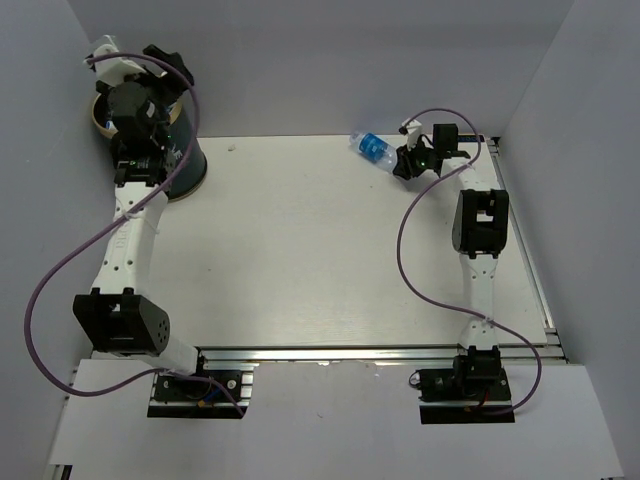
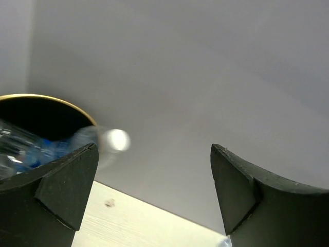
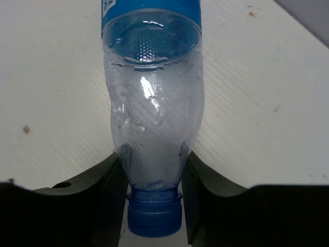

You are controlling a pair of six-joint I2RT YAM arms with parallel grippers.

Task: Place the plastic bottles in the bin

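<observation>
A clear plastic bottle (image 1: 370, 148) with a blue label lies at the table's far right. My right gripper (image 1: 404, 162) is shut on its neck end. In the right wrist view the bottle (image 3: 151, 113) points away from the camera. Its blue cap (image 3: 154, 216) sits between the fingers (image 3: 103, 195), which press its shoulder on both sides. The dark teal bin (image 1: 191, 160) stands at the far left, mostly hidden by my left arm. My left gripper (image 1: 165, 62) hangs open above it. In the left wrist view a blurred clear bottle (image 2: 31, 149) with a white cap lies across the gold rim (image 2: 56, 100), outside the open gripper (image 2: 154, 154).
Grey walls (image 1: 330, 60) close the table in at the back and on both sides. An aluminium rail (image 1: 380, 352) runs along the near edge by the arm bases. Purple cables (image 1: 420, 250) loop beside each arm.
</observation>
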